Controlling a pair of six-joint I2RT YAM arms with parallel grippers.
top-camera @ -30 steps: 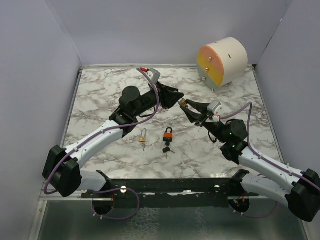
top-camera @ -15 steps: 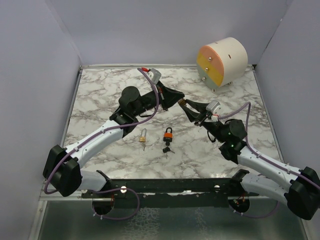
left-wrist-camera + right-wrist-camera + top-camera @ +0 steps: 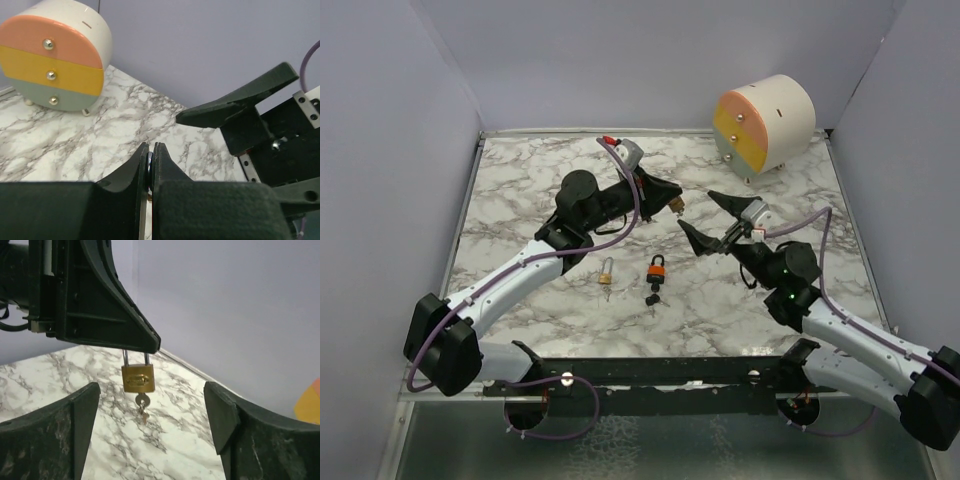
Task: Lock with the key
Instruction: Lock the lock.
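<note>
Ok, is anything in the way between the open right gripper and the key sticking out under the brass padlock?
Nothing visible. The right gripper is open and faces the brass padlock, which hangs by its shackle from the left gripper. The key points down from the lock's underside with only open air in front.

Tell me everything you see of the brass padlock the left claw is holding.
The brass padlock has a yellow metal body and a silvery shackle. It hangs upright in the air above the marble table, its shackle top pinched in the shut left claw. A key hangs from its underside. Nothing else touches it.
</note>
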